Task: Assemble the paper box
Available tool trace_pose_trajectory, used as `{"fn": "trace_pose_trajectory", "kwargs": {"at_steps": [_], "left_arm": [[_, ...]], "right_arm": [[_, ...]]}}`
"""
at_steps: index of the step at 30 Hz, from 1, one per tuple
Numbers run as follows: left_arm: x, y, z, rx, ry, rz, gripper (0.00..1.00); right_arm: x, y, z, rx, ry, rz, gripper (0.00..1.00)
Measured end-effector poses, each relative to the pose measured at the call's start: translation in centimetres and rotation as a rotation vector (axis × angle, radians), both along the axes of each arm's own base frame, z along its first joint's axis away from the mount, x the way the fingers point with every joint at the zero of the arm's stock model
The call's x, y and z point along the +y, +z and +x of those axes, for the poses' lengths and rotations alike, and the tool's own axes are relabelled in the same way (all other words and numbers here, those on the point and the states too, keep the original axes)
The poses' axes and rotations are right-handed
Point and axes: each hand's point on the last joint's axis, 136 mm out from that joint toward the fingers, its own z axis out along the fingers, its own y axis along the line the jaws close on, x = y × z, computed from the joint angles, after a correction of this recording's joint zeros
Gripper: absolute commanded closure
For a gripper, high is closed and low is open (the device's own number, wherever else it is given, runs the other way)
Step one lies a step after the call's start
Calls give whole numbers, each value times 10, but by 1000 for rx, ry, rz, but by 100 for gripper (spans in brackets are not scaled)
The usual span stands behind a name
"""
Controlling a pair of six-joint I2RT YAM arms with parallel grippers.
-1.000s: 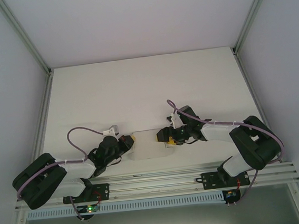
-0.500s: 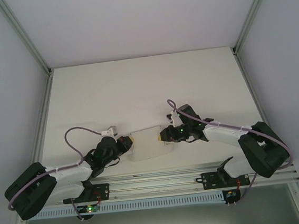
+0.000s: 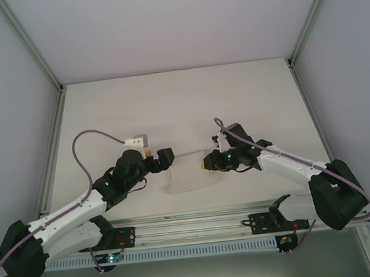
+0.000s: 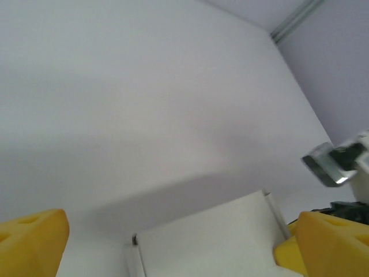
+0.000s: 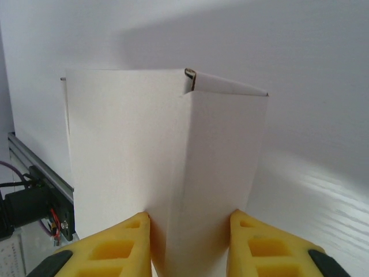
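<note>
The paper box [image 3: 190,174] is thin white card, partly folded, held just above the table between the two arms. My right gripper [image 3: 206,163] is shut on its right end. In the right wrist view the box [image 5: 167,150] stands up between the two yellow fingertips [image 5: 112,248], one fold line running down its middle and a small tab at its top. My left gripper [image 3: 159,159] is open beside the box's left edge. In the left wrist view the box [image 4: 210,242] lies low between the widely spread yellow fingers [image 4: 31,242], its right edge close by the right finger.
The white table [image 3: 169,107] stretches away behind the box. Grey enclosure walls with metal corner posts [image 3: 53,135] close in the sides and back. An aluminium rail [image 3: 199,219] carrying both arm bases runs along the near edge.
The left gripper has opened and let go of the box, its arm stretching out. The right gripper has closed on the box's right end and moved slightly farther out.
</note>
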Motion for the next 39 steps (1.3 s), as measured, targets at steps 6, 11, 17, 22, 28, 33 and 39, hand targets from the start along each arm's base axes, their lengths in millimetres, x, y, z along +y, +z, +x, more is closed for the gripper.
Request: {"fn": "trace_pose_trajectory", "kwargs": {"at_steps": [6, 11, 17, 22, 28, 33, 39], "left_arm": [[-73, 27, -27, -223, -505, 359, 0], [-126, -17, -63, -312, -905, 717, 0], [-111, -61, -55, -340, -1030, 1029, 0], [-102, -73, -44, -381, -1020, 1170, 0], [-93, -82, -36, -381, -986, 1250, 8], [-92, -89, -36, -382, -992, 1287, 22], [-94, -99, -33, -382, -992, 1320, 41]], "right_arm": [[-16, 15, 10, 95, -69, 15, 73], [-28, 25, 19, 196, -124, 52, 73], [-32, 19, 10, 336, -138, 82, 71], [-35, 16, 2, 456, -148, 105, 71], [-35, 14, -1, 552, -167, 140, 68], [-32, 9, -3, 608, -165, 158, 67], [-30, 12, -5, 633, -169, 177, 65]]}}
